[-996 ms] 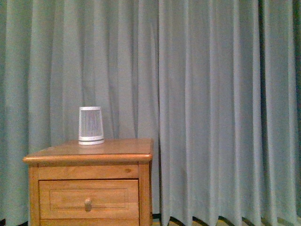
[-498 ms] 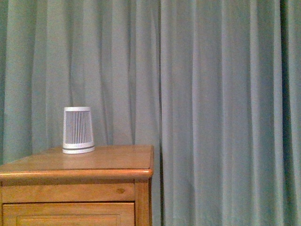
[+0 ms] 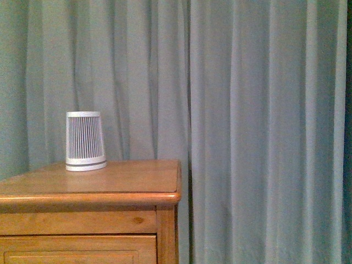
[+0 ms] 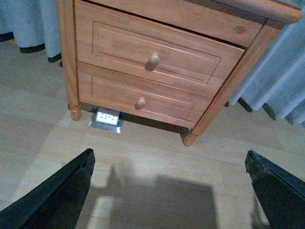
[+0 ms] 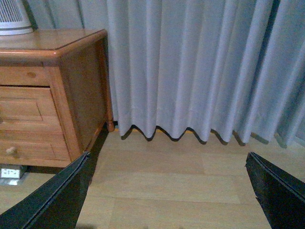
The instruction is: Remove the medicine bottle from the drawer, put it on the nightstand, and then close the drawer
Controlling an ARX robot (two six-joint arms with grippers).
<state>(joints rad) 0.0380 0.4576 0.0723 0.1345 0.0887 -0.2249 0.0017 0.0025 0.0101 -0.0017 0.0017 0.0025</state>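
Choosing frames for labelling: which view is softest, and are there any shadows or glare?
Front view: softest, grainy, with a greenish cast over the curtain and a mild sheen on the nightstand top. Left wrist view: sharp, with a blocky shadow on the floor. Right wrist view: evenly lit, no glare; the right gripper shows only as dark shapes.

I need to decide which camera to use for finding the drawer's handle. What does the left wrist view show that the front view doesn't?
Only the left wrist view: the knob of the drawer, the lower drawer, a foot of the nightstand, the floor, a small white box under the cabinet, and the left claw, wide open.
Only the front view: the nightstand's top, with the white ribbed cylinder standing on it.
Both: the nightstand, the drawer's front and the curtain.
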